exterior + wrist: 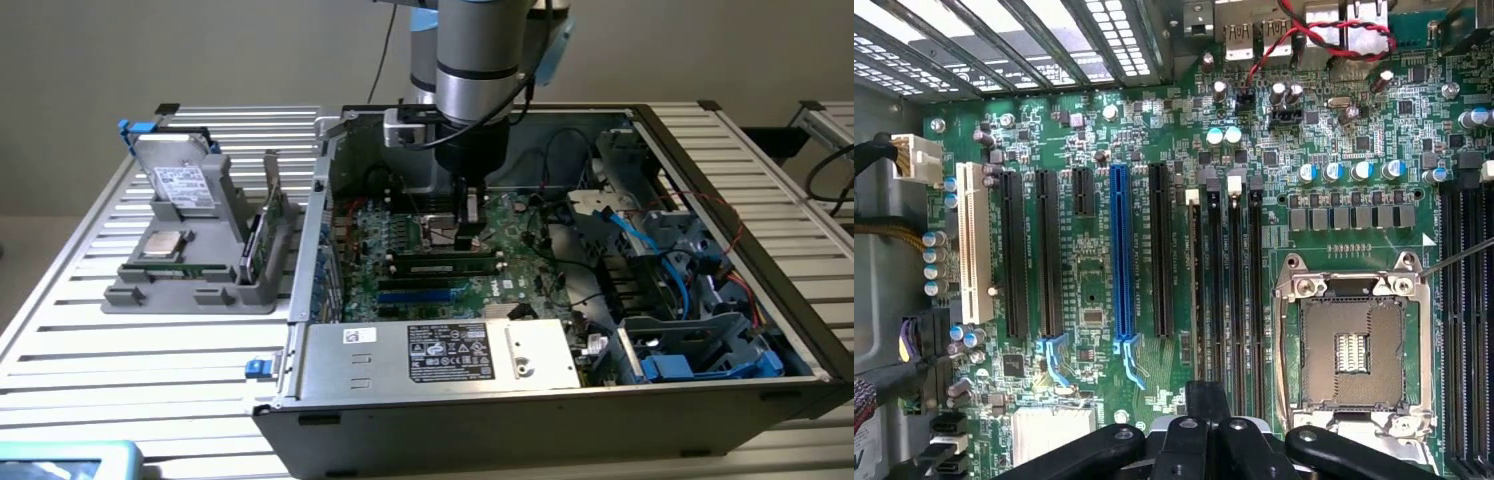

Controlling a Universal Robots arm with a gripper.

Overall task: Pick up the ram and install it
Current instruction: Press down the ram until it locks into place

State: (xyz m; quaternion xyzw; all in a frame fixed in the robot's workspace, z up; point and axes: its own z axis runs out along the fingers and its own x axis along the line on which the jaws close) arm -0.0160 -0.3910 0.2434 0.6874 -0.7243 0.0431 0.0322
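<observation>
The ram (447,267), a long narrow green stick with dark chips, lies along the black slots of the motherboard (521,225) inside the open computer case (441,420). My gripper (467,240) hangs straight down just behind it, over the board's middle. Whether it touches the stick cannot be told. In the wrist view the gripper (1206,400) stands over a row of long black slots (1236,290), beside the CPU socket (1349,350). The ram cannot be made out among those slots in the wrist view.
A grey fixture (200,285) on the slatted table at the exterior view's left holds a hard drive (180,185) and an upright green card (274,215). Cables (601,215) and blue drive bays (694,350) crowd the case at the exterior view's right. A power supply (441,350) sits in front.
</observation>
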